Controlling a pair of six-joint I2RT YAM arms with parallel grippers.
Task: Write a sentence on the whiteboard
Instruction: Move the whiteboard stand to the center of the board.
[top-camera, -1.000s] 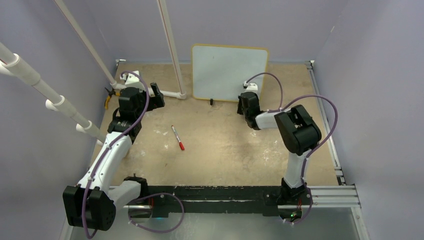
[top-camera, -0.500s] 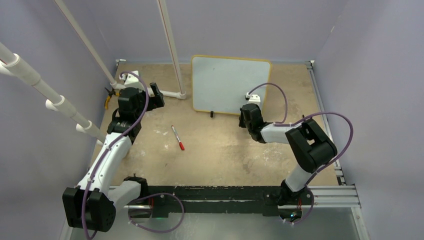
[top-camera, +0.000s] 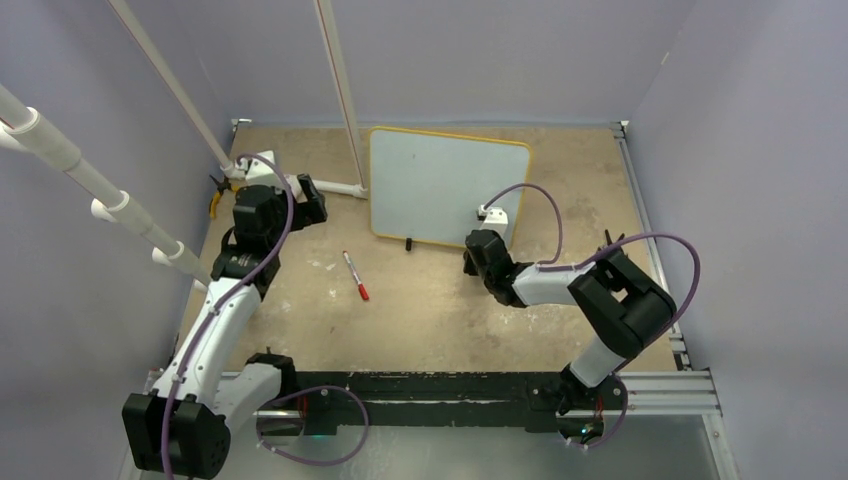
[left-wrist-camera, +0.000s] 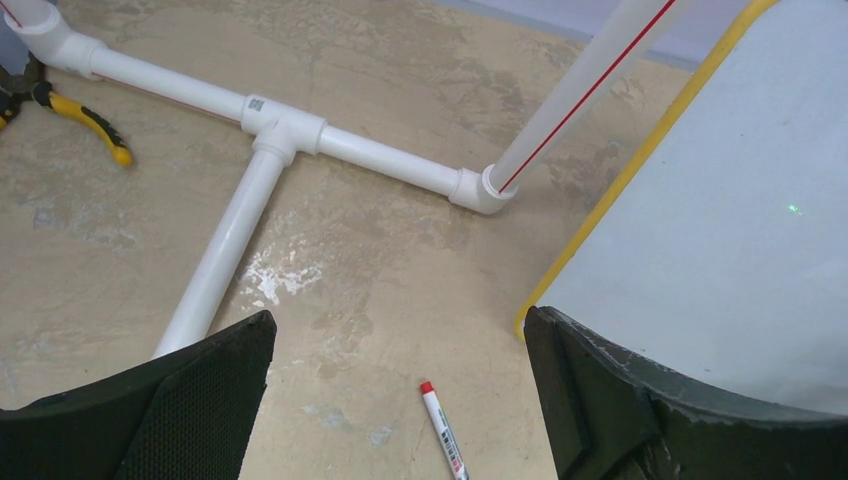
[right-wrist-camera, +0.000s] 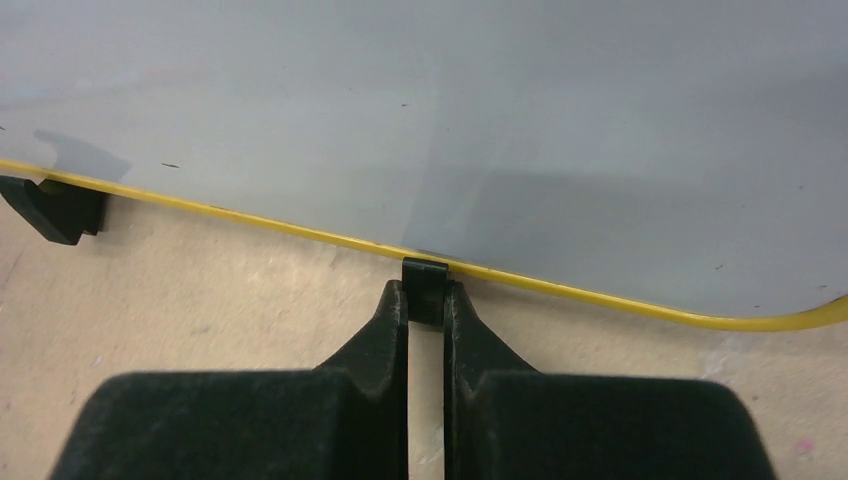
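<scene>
So the right hand (right-wrist-camera: 425, 303) is pinched shut on a little black foot (right-wrist-camera: 424, 275) of the yellow-framed white whiteboard (top-camera: 440, 185); left hand (left-wrist-camera: 400, 400) hangs wide open, empty, over the sandy table (top-camera: 450, 310).

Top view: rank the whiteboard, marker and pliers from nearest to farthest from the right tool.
1. whiteboard: pinched at its near edge by the right tool, so touching.
2. marker: lying off to the tool's left.
3. pliers: farthest left, beyond the left arm.
</scene>
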